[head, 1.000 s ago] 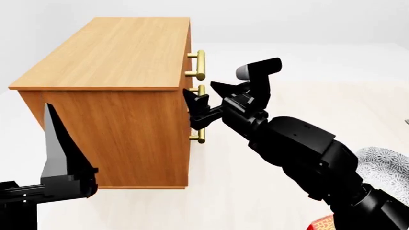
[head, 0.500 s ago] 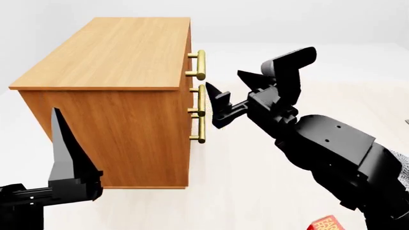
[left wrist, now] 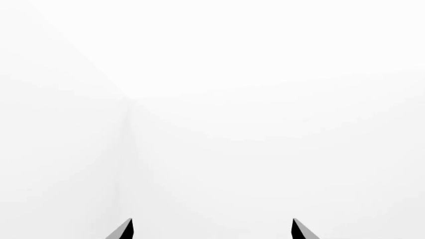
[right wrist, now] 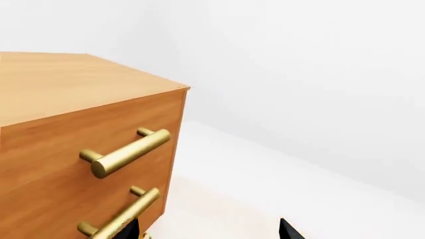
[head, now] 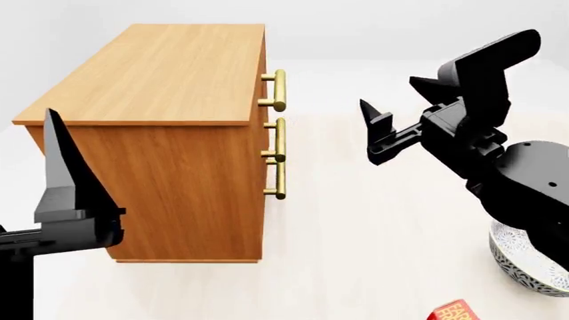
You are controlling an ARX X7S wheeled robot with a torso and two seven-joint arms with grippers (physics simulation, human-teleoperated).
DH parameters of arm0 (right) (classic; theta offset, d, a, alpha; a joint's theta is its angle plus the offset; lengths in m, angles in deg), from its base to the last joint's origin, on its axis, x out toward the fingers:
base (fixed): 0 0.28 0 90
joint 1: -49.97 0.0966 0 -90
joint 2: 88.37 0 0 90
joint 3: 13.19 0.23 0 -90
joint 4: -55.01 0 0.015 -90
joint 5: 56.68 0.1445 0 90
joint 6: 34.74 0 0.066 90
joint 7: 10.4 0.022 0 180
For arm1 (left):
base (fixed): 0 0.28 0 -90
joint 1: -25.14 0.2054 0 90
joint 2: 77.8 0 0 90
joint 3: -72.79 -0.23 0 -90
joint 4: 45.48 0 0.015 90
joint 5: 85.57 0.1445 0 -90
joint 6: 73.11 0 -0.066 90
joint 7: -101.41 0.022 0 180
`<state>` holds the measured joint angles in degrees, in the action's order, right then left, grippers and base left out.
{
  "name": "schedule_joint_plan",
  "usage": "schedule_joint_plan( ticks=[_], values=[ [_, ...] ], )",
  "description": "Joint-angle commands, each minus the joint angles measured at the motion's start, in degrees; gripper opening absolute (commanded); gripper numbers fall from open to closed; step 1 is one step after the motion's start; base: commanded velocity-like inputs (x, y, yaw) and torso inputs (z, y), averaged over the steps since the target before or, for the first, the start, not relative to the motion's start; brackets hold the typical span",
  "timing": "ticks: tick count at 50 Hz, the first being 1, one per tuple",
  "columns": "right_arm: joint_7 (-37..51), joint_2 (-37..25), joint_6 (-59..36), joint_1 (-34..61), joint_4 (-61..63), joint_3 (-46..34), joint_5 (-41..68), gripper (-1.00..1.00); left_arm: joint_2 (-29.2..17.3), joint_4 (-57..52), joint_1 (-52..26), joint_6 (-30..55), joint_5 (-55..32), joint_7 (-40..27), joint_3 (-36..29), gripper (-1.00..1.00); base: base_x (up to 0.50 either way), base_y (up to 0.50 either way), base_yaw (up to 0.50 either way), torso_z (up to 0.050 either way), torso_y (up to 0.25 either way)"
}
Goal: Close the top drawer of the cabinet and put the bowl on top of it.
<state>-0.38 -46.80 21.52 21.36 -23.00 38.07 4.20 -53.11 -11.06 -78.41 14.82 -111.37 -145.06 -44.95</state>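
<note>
Top drawer (right wrist: 99, 144) with brass bar handle sits flush in the boxy orange-brown wood cabinet (head: 169, 153), looks closed. White bowl with dark blue leaf pattern (head: 524, 257) lies on the floor at near right, under the right arm. Right gripper (head: 400, 110) wide open, empty, right of the handles. Left gripper (head: 66, 200) near-left of cabinet; opening unclear. Risk: rim grasp slips, or the carried bowl clips the cabinet edge.
</note>
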Motion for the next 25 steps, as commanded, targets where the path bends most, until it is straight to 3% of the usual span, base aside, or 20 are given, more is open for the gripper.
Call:
schedule_joint_plan(
  ticks=[1,25],
  values=[
    [-0.6,-6.3,-4.8,3.6,-0.5,1.0,0.6,1.0,0.0,0.4,-0.1,-0.3,0.1,0.4,-0.4,1.0,0.0,0.0,0.0,0.0,0.0],
    [-5.7,-13.4,-9.5,3.9,-5.4,-2.2,-3.0,1.0,0.7,1.6,1.9,-2.0,2.8,0.7,-1.1,1.0,0.0,0.0,0.0,0.0,0.0]
  ],
)
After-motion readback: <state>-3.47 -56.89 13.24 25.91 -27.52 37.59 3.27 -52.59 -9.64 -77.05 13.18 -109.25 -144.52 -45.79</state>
